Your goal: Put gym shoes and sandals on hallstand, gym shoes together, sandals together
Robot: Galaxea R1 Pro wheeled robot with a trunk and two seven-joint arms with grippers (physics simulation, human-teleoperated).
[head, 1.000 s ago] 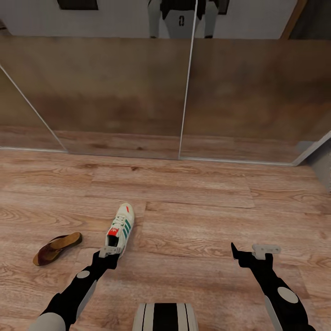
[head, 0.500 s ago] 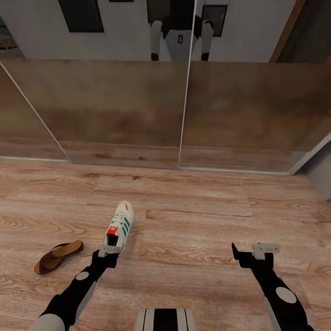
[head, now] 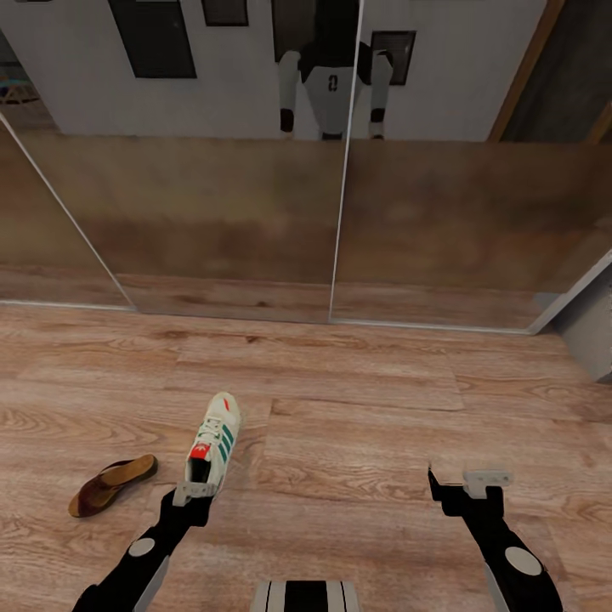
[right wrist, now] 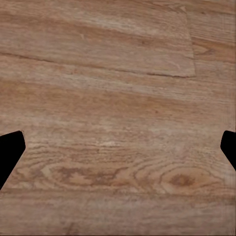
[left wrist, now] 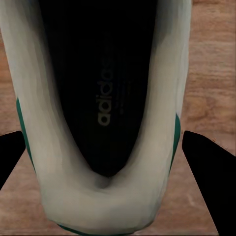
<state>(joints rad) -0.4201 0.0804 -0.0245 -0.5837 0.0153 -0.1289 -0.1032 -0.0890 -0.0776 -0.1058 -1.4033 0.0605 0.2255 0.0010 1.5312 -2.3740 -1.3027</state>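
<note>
A: What lies on the light-brown wood-plank corridor floor [head: 382, 408]?

B: A cream-white lace-up sneaker with green stripes [head: 213, 439], toe pointing to twelve o'clock. At its nine o'clock lies a dark-brown leather sandal with a tan insole [head: 112, 484].

A: And the grippers?

B: The left gripper [head: 194, 493] holds the sneaker's heel, jaws closed on it. The right gripper [head: 459, 480] hangs open over bare planks.
</note>
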